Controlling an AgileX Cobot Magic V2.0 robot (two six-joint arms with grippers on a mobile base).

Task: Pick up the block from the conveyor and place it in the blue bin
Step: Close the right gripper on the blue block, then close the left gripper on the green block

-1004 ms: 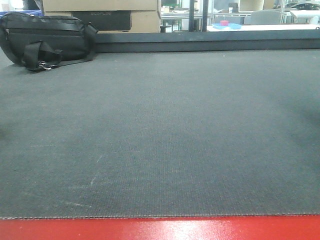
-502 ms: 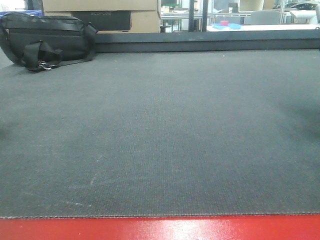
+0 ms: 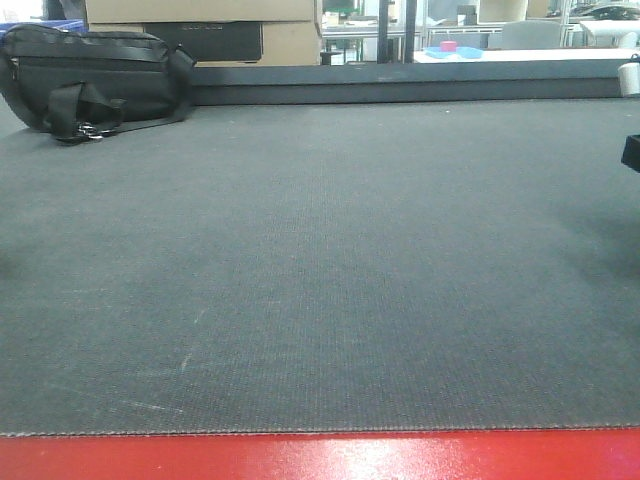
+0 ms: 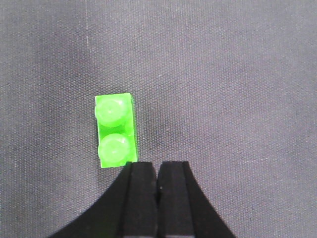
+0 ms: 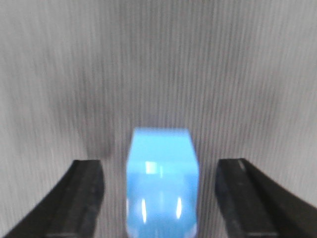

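On the dark grey woven conveyor (image 3: 320,260), the left gripper (image 4: 157,171), pressed closed (empty), sits just beside a green two-stud plastic block (image 4: 115,130); the right gripper (image 5: 162,171) gapes around a light-blue plastic block (image 5: 161,153), gaps both sides.

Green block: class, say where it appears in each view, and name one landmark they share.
Exterior front: not in it.
Left wrist: the green block lies left of centre, just beyond the left gripper, jaws shut.
Right wrist: not in it; a light blue block lies between open jaws.
Shared landmark: the dark grey woven matting of the conveyor.
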